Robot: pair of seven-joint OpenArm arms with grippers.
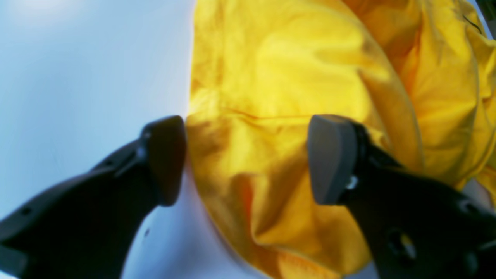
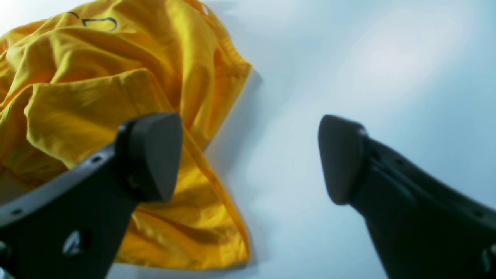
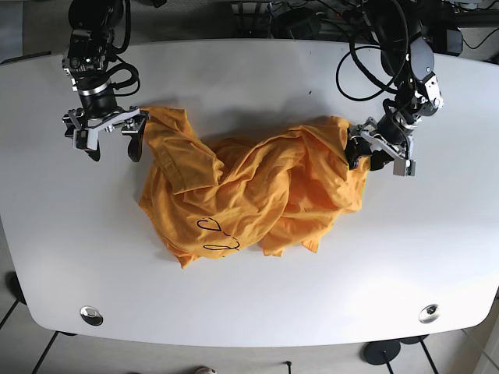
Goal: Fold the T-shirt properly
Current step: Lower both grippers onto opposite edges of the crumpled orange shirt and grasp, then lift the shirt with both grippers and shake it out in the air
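Note:
A yellow T-shirt [image 3: 249, 187] with a black line drawing lies crumpled in the middle of the white table [image 3: 249, 70]. My left gripper [image 3: 380, 160] is open at the shirt's right edge, and in the left wrist view [image 1: 246, 159] its fingers straddle the cloth's edge [image 1: 271, 155] without closing on it. My right gripper [image 3: 113, 144] is open at the shirt's left upper corner. In the right wrist view [image 2: 250, 159] one finger [image 2: 151, 155] is over the cloth [image 2: 97, 97] and the other over bare table.
Black cables [image 3: 366, 47] hang by the left arm at the table's far edge. Two round metal fittings [image 3: 91, 315] sit near the front corners. The table's front edge curves, with tiled floor [image 3: 23, 343] below.

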